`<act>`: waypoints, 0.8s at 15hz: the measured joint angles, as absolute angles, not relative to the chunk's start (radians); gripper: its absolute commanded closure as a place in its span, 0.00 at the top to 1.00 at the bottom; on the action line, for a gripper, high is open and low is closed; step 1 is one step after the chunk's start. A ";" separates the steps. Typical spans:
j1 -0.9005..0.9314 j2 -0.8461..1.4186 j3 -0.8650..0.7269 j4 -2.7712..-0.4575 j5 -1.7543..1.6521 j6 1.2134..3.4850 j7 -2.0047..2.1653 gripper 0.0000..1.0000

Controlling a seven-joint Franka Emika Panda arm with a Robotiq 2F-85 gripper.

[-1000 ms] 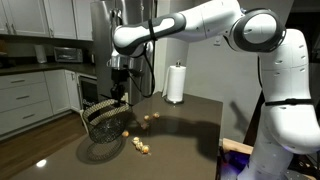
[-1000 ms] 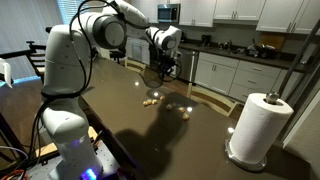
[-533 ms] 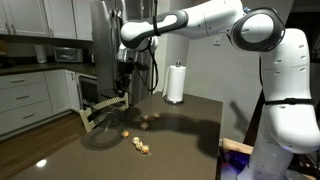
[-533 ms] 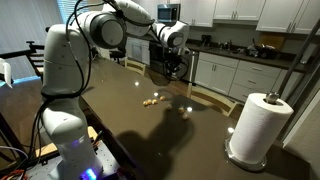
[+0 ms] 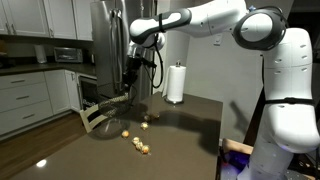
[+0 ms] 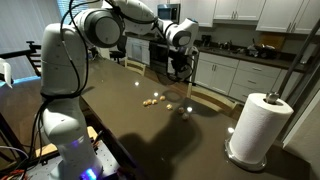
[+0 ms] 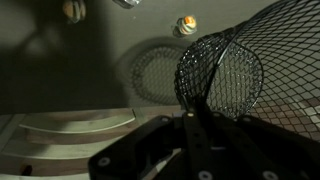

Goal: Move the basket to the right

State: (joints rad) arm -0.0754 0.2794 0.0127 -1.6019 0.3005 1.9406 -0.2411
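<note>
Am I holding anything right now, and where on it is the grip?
Yes: the gripper is shut on the basket, pinching its wire rim, as the wrist view shows; the basket hangs tilted above the table.

Arm (image 5: 200,20) outstretched, claw (image 5: 127,88) downward, clamped tight.

Mesh basket (image 7: 228,78) looks dark metal wire, tabletop (image 5: 185,128) glossy & smooth, towel roll (image 6: 258,125) matt wht paper.
</note>
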 measured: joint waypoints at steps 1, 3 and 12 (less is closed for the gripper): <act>-0.085 0.270 0.005 -1.612 0.316 1.941 -0.240 0.06; -0.106 0.249 -0.013 -1.641 0.347 1.942 -0.237 0.07; -0.161 0.148 -0.108 -1.834 0.427 2.048 -0.163 0.05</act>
State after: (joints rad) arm -0.1612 0.1475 -0.1083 -1.8340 0.4265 2.0484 -0.1633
